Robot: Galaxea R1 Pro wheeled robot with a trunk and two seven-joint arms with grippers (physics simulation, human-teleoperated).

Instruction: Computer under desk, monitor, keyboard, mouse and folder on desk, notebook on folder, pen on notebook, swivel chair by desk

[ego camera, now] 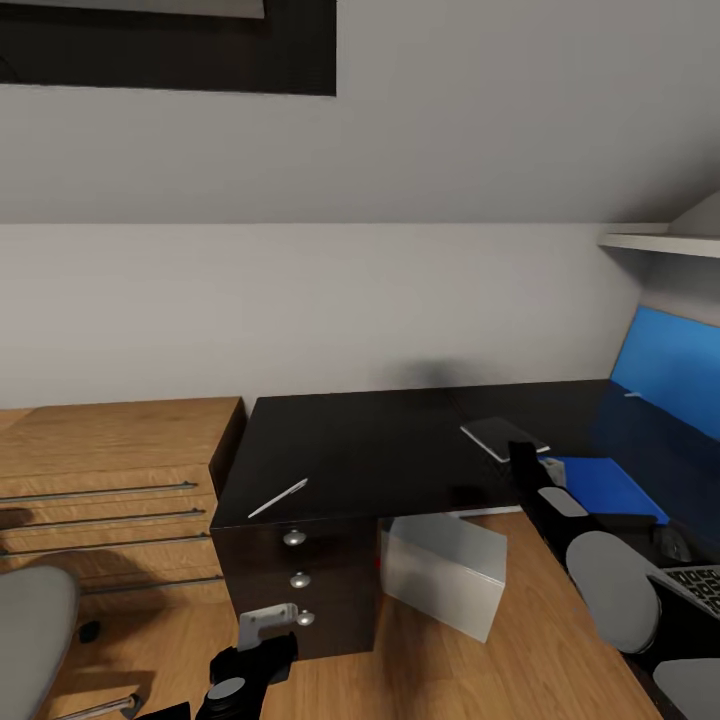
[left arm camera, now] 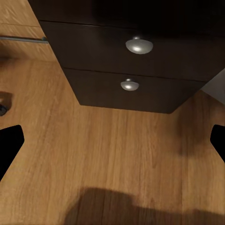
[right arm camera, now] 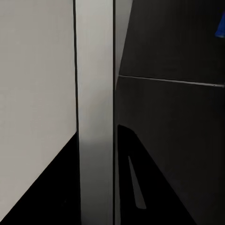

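So the notebook (ego camera: pixel 497 435) is the thing to watch right now. It sits out over the black desk (ego camera: pixel 370 450), a bit tilted, just short of the blue folder (ego camera: pixel 608 486), which is lying flat on the desk top near the blue back panel (ego camera: pixel 672 368). The tip of the right gripper (ego camera: pixel 522 455) is right up against the notebook's near edge. I honestly can't tell whether it's clamped on it or just touching, because the fingers are hidden. The right wrist view gives you a pale slab (right arm camera: pixel 93 112) edge-on and not much else.

I'd say the step is getting the notebook stacked on the folder. To do it well:
- carry it flat and low toward the folder so it doesn't swing
- line it up inside the folder's outline before letting go; it's the smaller of the two, so there's some margin
- lower it until it rests on the folder, then release and back straight off so the folder doesn't get dragged
- mind the mouse (ego camera: pixel 672 545) and keyboard (ego camera: pixel 700 588) just beside the folder, under the right arm

The pen (ego camera: pixel 278 497) lies on the desk's front left corner, well apart from the stack, so it comes after. The left gripper (left arm camera: pixel 112 145) is spread open and holding nothing, low by the drawer knobs (left arm camera: pixel 138 45). The computer (ego camera: pixel 445 570) sits under the desk already, and the swivel chair (ego camera: pixel 35 620) is off to the left.
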